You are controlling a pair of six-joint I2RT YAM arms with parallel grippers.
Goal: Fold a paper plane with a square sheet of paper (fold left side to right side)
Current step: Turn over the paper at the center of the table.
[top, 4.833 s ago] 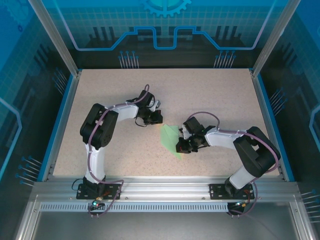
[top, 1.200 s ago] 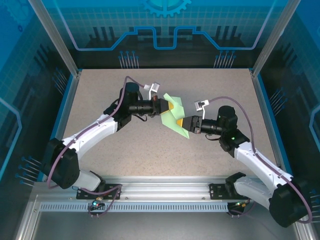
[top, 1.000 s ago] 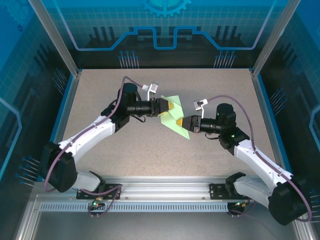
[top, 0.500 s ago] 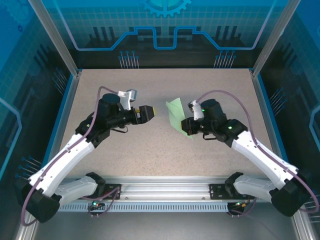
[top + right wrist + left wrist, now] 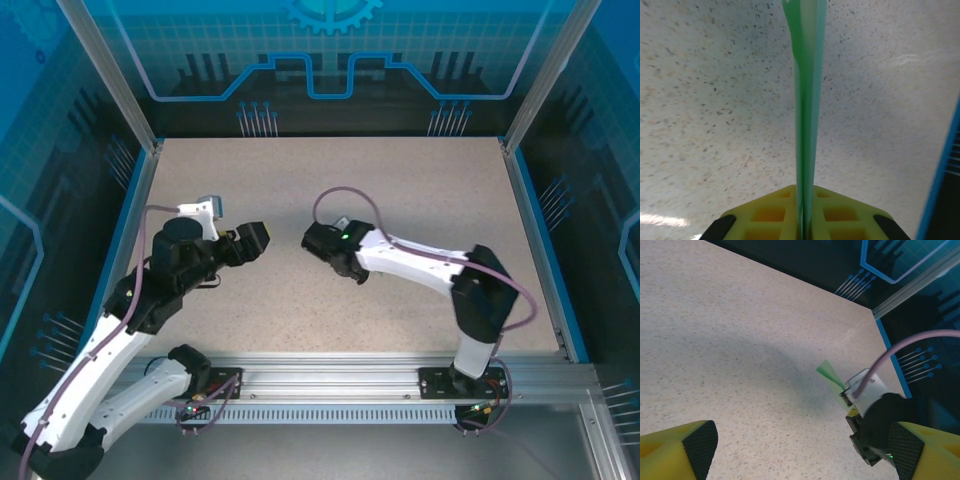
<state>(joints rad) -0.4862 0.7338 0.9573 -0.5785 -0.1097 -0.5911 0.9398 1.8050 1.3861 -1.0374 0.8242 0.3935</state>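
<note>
Left gripper [image 5: 252, 240]: wide open, empty, well apart to the left of the right gripper [image 5: 804, 222]. Right gripper: clenched on the paper plane [image 5: 805, 100], edge-on over the desk [image 5: 715, 100], long axis straight out from its fingers.

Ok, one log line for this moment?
left gripper: open, empty | right gripper: shut on folded green paper

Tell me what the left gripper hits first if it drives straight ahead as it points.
Probably the right gripper and the folded paper it pinches, ahead of the open left gripper; depth is unclear.
</note>
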